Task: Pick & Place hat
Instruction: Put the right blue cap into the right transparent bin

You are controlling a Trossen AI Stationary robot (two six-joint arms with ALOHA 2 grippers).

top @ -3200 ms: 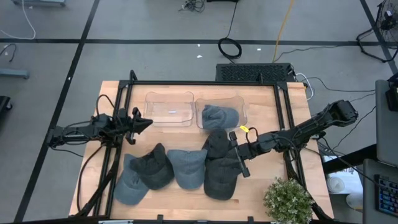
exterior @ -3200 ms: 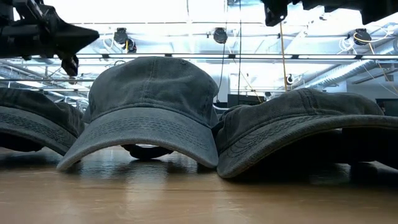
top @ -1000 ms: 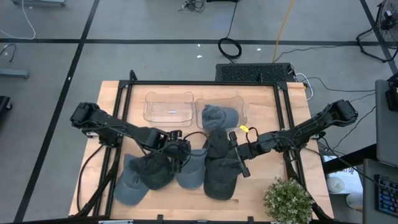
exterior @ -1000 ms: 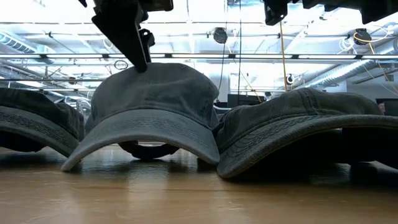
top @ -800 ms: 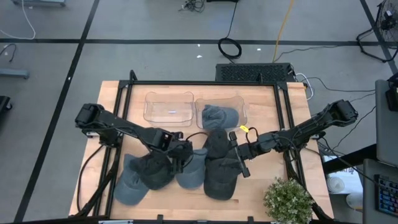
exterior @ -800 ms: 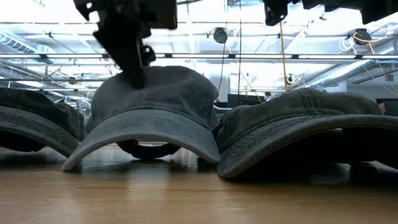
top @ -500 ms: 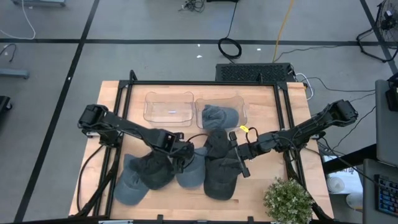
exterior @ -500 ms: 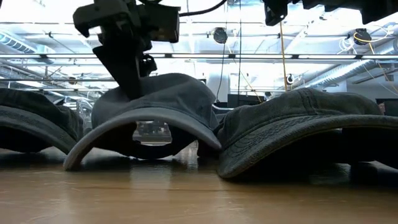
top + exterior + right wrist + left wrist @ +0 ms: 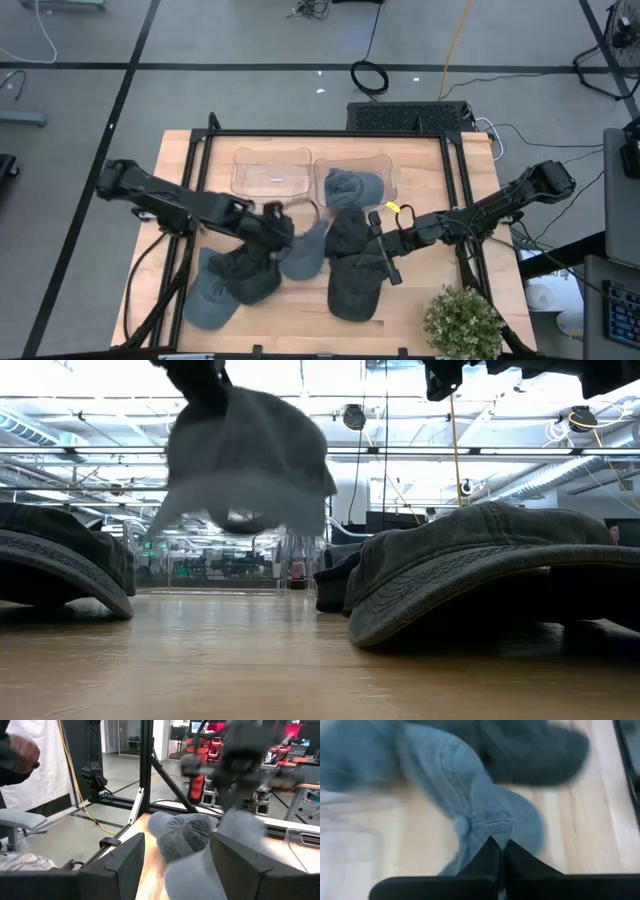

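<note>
Lifted off the table now, grey hat (image 9: 245, 460) pinched in left claw (image 9: 277, 226)

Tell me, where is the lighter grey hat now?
The lighter grey hat hangs off the table in the shut left gripper, mid-table in the high view, between two dark hats.

The lifted hat (image 9: 245, 460) is motion-blurred in the low view, its gripper cut off by the top edge. Wrist views smear the table (image 9: 570, 820) and far arm (image 9: 245, 760).

Left pincer (image 9: 283, 232) clamped shut mid-table, right pincer (image 9: 381, 249) parted, hovering
</note>
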